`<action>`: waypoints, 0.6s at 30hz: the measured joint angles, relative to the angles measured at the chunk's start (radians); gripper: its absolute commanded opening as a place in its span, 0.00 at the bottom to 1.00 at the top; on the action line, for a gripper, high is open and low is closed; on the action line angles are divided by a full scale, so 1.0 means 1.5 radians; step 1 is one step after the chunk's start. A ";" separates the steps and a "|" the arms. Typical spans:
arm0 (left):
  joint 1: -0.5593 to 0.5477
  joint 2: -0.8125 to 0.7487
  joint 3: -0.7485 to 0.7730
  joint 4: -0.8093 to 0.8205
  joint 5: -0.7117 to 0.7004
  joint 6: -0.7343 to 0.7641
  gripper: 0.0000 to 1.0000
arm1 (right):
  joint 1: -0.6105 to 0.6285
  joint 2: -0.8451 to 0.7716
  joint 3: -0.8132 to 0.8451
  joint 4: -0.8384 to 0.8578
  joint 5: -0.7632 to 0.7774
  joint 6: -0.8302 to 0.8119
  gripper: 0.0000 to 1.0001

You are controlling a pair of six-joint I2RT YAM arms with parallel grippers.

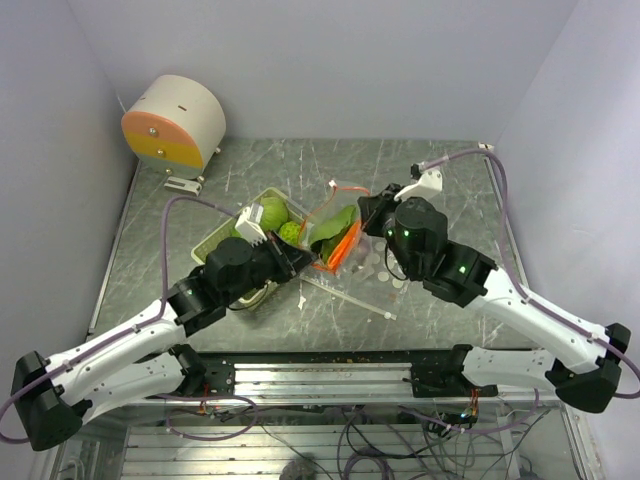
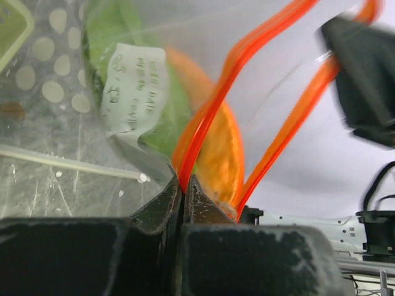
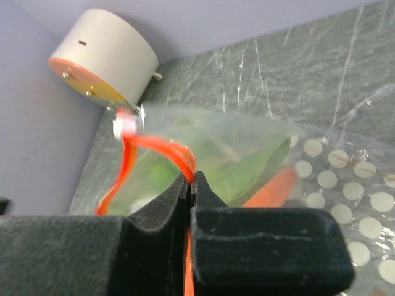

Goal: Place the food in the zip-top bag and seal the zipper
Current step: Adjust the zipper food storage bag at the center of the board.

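Left claw [image 2: 183, 185]: pressed together on the orange zipper [image 2: 213, 98], near-left end, holding the mouth up.
Right claw [image 3: 191, 180]: pinching the far-right end, the zipper bowing loosely.
Carrot [image 1: 345, 245]: inside the bag [image 1: 335, 225], mid-counter [image 1: 450, 180].
Green balls [image 1: 272, 212]: in the basket [image 1: 215, 235], left of the bag.

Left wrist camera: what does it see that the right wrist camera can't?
Only the left wrist camera shows a white label with writing and a corner of the green basket. Only the right wrist camera shows the round white-and-orange drum by the wall and the white slider on the orange zipper. Both show a shut gripper pinching that zipper, the left gripper and the right gripper, plus the clear bag with the carrot and green food inside.
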 measured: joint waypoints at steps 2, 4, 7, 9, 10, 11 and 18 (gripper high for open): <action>0.000 0.003 0.048 -0.047 -0.012 0.022 0.09 | -0.001 -0.020 -0.018 -0.016 -0.016 -0.003 0.00; 0.000 0.005 0.109 -0.071 -0.020 0.047 0.08 | -0.002 -0.042 -0.031 -0.028 -0.062 -0.025 0.00; 0.000 0.014 0.167 -0.076 -0.025 0.073 0.08 | -0.003 -0.062 -0.032 -0.033 -0.159 -0.066 0.00; 0.000 0.025 0.178 -0.068 -0.024 0.080 0.09 | -0.003 -0.071 -0.032 -0.043 -0.227 -0.092 0.00; 0.000 0.032 0.178 -0.064 -0.023 0.081 0.09 | -0.003 -0.073 -0.032 -0.050 -0.254 -0.102 0.02; 0.000 0.040 0.175 -0.057 -0.019 0.080 0.09 | -0.003 -0.075 -0.032 -0.061 -0.272 -0.112 0.07; 0.000 0.120 0.153 -0.042 0.051 0.077 0.08 | -0.002 -0.119 -0.033 -0.119 -0.294 -0.166 0.36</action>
